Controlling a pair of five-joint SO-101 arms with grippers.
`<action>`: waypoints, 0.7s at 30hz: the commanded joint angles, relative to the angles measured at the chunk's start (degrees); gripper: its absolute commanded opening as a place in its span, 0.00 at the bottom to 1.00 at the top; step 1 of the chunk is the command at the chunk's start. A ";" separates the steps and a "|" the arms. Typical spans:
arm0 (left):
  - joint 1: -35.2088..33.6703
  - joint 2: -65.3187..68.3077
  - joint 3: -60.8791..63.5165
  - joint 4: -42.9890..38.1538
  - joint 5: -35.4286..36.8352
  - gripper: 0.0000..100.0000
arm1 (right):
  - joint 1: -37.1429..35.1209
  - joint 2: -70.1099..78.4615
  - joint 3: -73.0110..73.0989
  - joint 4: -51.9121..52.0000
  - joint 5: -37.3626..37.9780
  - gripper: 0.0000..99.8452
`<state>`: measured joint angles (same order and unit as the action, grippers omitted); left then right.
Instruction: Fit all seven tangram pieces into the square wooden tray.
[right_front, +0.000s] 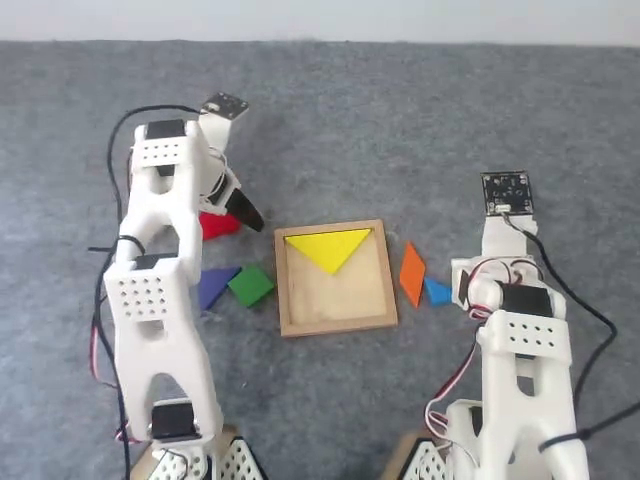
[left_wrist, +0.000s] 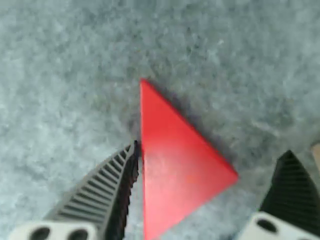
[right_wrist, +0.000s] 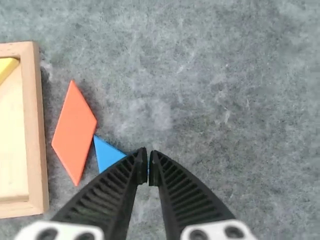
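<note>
The square wooden tray lies mid-table with a yellow triangle fitted in its far part. A red triangle lies flat on the grey mat left of the tray, also visible as a red triangle under the left arm. My left gripper is open and straddles it, one finger on each side. A purple piece and a green square lie left of the tray. An orange parallelogram and a blue triangle lie right of the tray. My right gripper is shut and empty beside the blue triangle.
Grey felt mat covers the table, with open room behind the tray and in front of it. Cables hang along both arms.
</note>
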<state>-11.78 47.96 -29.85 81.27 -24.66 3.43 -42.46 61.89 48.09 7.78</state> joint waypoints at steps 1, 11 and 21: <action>-0.53 0.18 -5.67 1.41 -2.11 0.39 | 0.66 -2.15 -0.35 -1.10 -0.09 0.02; -1.85 2.02 -6.02 4.92 -5.89 0.39 | 0.84 -2.15 -0.35 -1.01 -0.18 0.02; -1.67 2.90 -5.93 5.98 -5.45 0.36 | 0.84 -2.15 -0.35 -0.92 -0.26 0.02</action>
<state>-12.66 50.59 -33.71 85.85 -29.93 3.34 -42.46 61.89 48.00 7.78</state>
